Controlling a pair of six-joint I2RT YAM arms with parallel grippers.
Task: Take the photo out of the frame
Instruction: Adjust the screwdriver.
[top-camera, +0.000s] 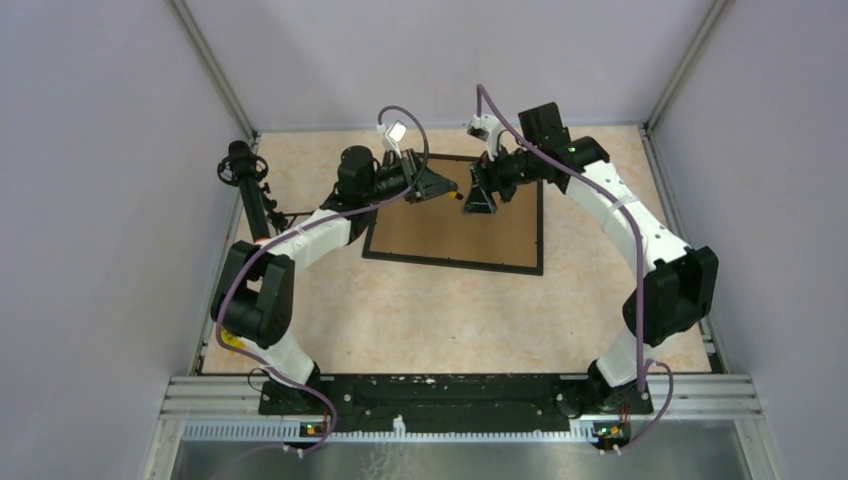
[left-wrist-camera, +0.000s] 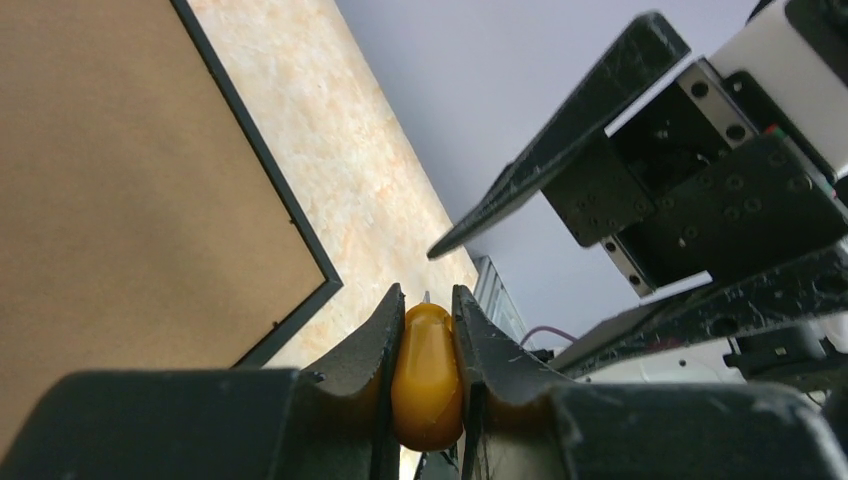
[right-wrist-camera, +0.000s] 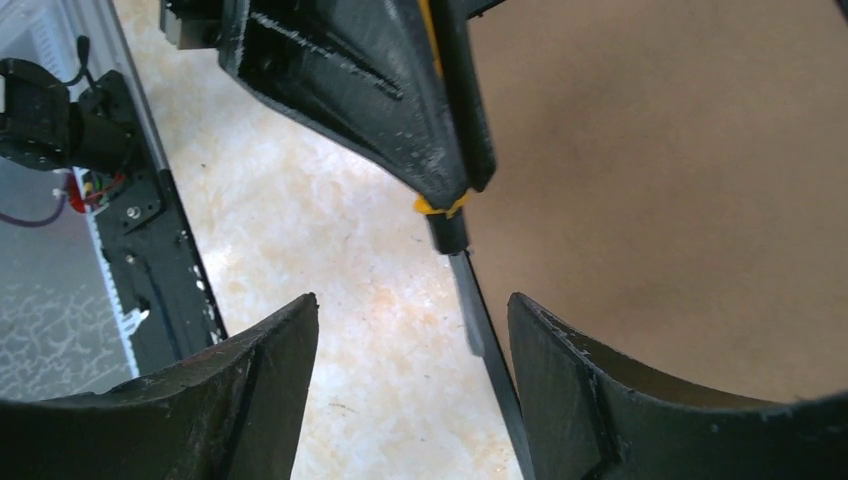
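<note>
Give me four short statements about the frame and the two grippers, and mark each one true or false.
1. The frame lies flat on the table with its brown back facing up. True.
2. The left gripper is empty. False: it is shut on a yellow-handled tool.
3. The right gripper is open and holds nothing. True.
4. The photo lies on the table beside the frame. False: no photo is in view; only the frame's brown back and black border show.
</note>
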